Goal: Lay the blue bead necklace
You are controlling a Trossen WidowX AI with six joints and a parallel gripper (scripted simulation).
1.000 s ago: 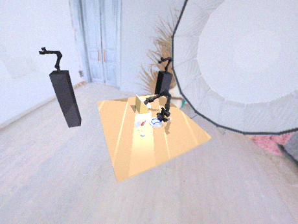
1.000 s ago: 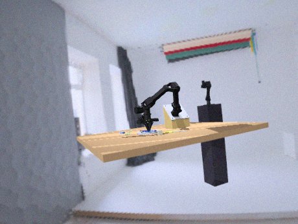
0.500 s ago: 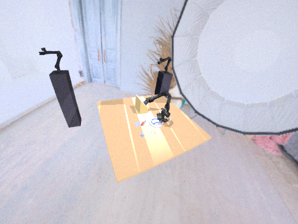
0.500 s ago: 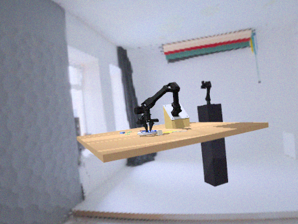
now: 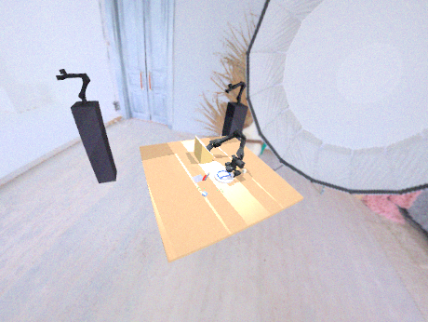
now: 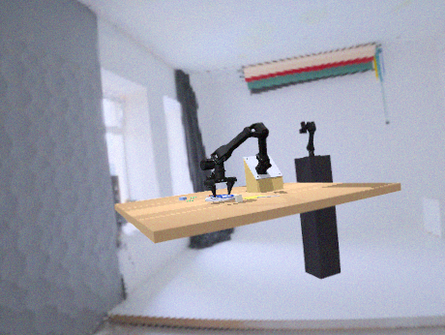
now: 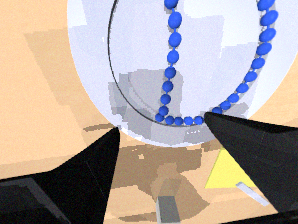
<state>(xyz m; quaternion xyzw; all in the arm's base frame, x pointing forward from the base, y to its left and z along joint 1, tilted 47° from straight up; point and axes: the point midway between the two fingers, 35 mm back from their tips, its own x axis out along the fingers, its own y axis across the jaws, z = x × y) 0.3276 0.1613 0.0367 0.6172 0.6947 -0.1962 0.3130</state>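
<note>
The round white bead board [image 5: 217, 180] [image 6: 210, 199] [image 7: 85, 45] lies on the table. The blue bead necklace [image 6: 224, 197] [image 7: 174, 39] lies on it. In the wrist view its right strand follows the right side and bottom of the ring, close to the groove. At the lower left it turns sharply, and its other strand runs straight up across the inside of the board. The groove's left arc shows bare as a thin dark curve. My gripper [image 5: 233, 172] [image 6: 222, 195] [image 7: 161, 123] is wide open and low at the board's near edge, its right fingertip by the bottom beads, partly hiding them.
A wooden block with a sloped top [image 5: 204, 154] [image 6: 263, 185] stands beyond the board. A yellow piece [image 7: 221, 175] and a grey block [image 7: 167, 209] show near the fingers. A red piece [image 5: 205, 177] and a small blue piece [image 5: 204, 194] [image 6: 183, 198] lie on the table.
</note>
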